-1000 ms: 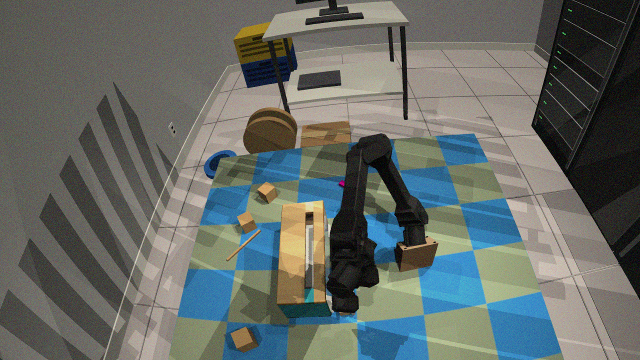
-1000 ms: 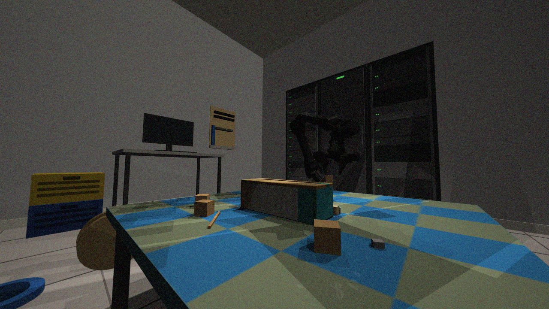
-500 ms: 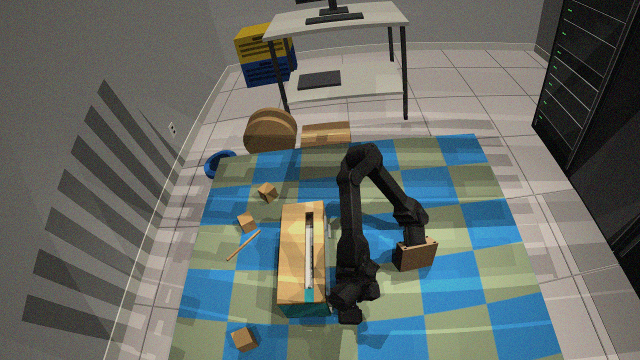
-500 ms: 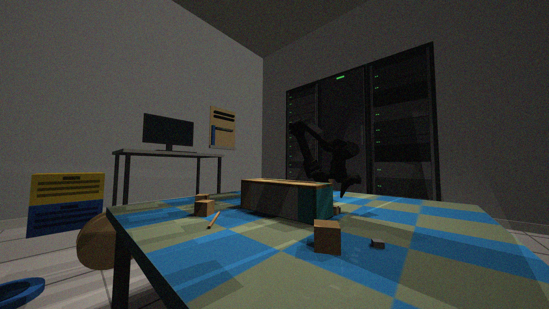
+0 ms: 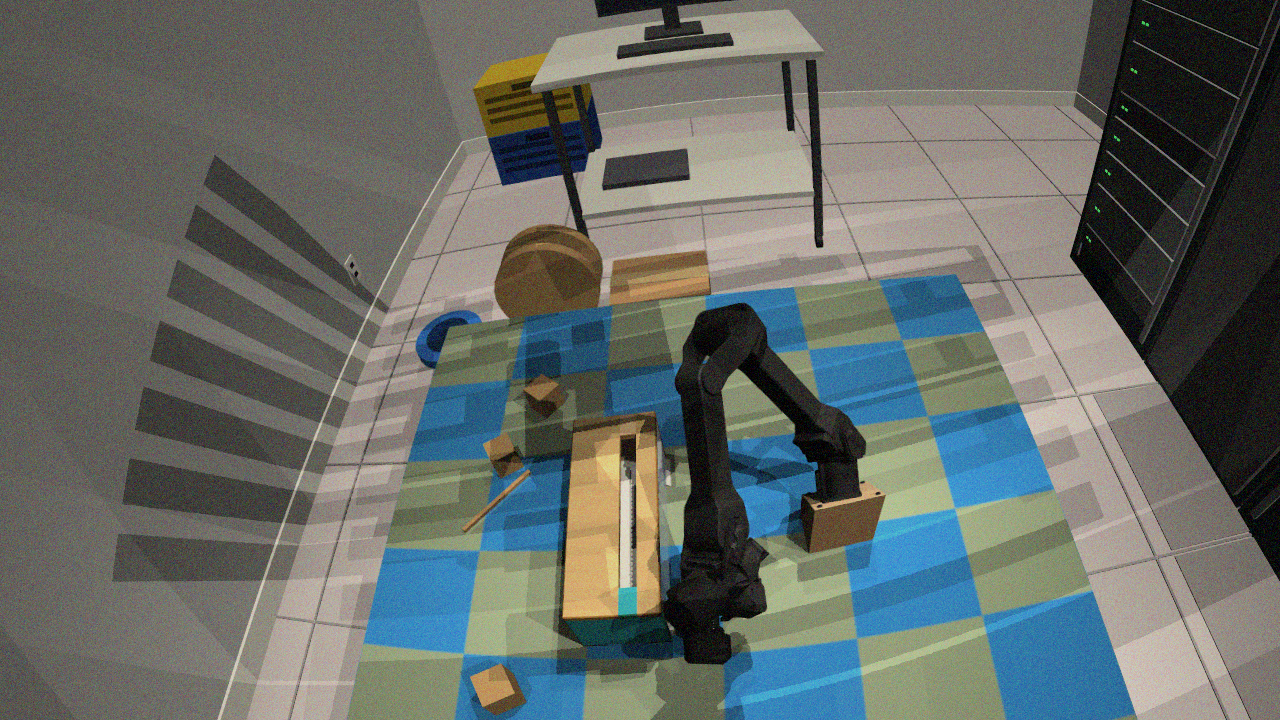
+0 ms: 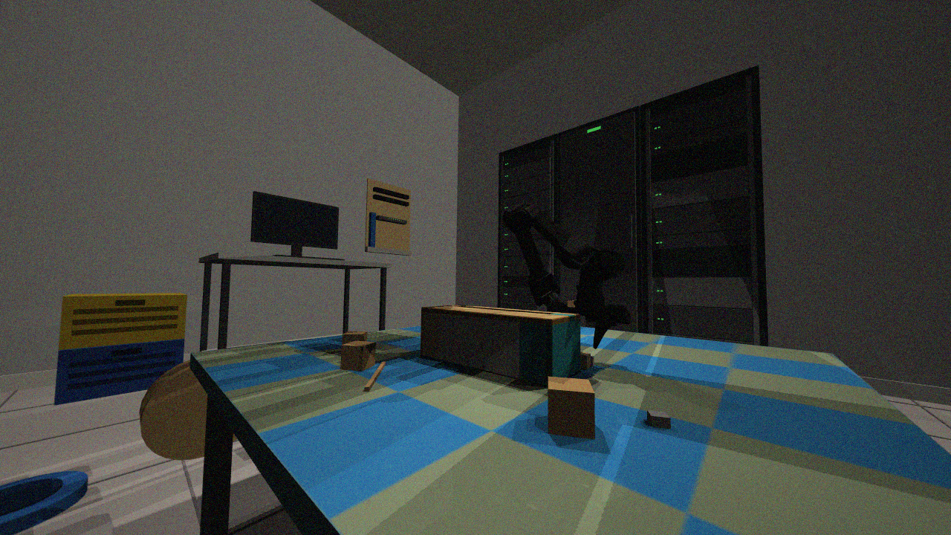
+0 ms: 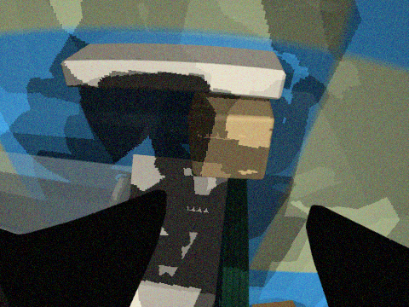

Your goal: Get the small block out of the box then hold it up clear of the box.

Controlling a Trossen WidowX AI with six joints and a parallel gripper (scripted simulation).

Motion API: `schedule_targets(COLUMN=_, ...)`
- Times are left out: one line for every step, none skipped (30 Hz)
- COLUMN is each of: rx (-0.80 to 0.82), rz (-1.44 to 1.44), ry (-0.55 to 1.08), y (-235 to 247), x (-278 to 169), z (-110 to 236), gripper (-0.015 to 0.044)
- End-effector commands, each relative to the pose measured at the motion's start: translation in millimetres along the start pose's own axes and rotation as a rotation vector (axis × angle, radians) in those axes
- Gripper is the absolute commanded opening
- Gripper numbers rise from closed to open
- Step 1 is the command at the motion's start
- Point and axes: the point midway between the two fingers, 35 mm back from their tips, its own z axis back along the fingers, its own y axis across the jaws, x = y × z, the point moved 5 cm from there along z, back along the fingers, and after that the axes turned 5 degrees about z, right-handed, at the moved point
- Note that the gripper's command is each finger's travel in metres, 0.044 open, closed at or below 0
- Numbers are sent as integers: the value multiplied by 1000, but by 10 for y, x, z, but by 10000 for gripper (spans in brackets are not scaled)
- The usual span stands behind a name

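We have one black arm, and its gripper hangs low beside the near teal end of the long tan box with a slotted top, at about 5 o'clock from the box's middle in the top view. The fingers are spread apart and nothing is between them.

The small tan block is out of the box and on the checked blue-and-green table. In the wrist view it sits at 12 o'clock from the fingers, touching a pale white bar just beyond it. The exterior view shows it close against the box's teal end. We judge the wrist points down with the fingers apart so they can straddle the block. The bar and box so close by leave little room to avoid nudging the box.

Counting the rest:
- Three larger loose tan cubes, at 11 o'clock, 10 o'clock and 7 o'clock from the box.
- One thin wooden stick.
- One small dark grey chip.
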Motion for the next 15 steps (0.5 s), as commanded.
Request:
schedule_targets(rx=7, rz=6, ry=-1, y=10, x=40, z=-75, gripper=285)
schedule_targets(rx=7, rz=6, ry=-1, y=10, x=46, z=-90, gripper=285)
schedule_targets(rx=7, rz=6, ry=-1, y=10, x=52, z=-105, gripper=285)
schedule_targets(rx=7, rz=6, ry=-1, y=10, x=58, z=-121, gripper=285)
schedule_targets(rx=7, rz=6, ry=-1, y=11, x=64, z=-136, gripper=285)
schedule_targets(rx=7, rz=6, ry=-1, y=12, x=71, z=-150, gripper=285)
schedule_targets(rx=7, rz=6, ry=-1, y=12, x=77, z=-165, gripper=285)
schedule_targets(rx=7, rz=6, ry=0, y=13, x=84, z=-180, gripper=285)
schedule_targets(rx=7, rz=6, ry=0, y=14, x=90, z=-195, gripper=285)
schedule_targets(rx=7, rz=6, ry=0, y=15, x=97, z=-209, gripper=285)
schedule_targets(rx=8, rz=6, ry=0, y=16, x=104, z=-223, gripper=285)
schedule_targets(rx=8, rz=6, ry=0, y=17, x=110, z=-238, gripper=285)
schedule_targets(rx=8, rz=6, ry=0, y=18, x=117, z=-252, gripper=285)
schedule_targets(rx=8, rz=6, ry=0, y=19, x=124, z=-266, gripper=285)
schedule_targets(rx=9, rz=6, ry=0, y=20, x=131, z=-280, gripper=285)
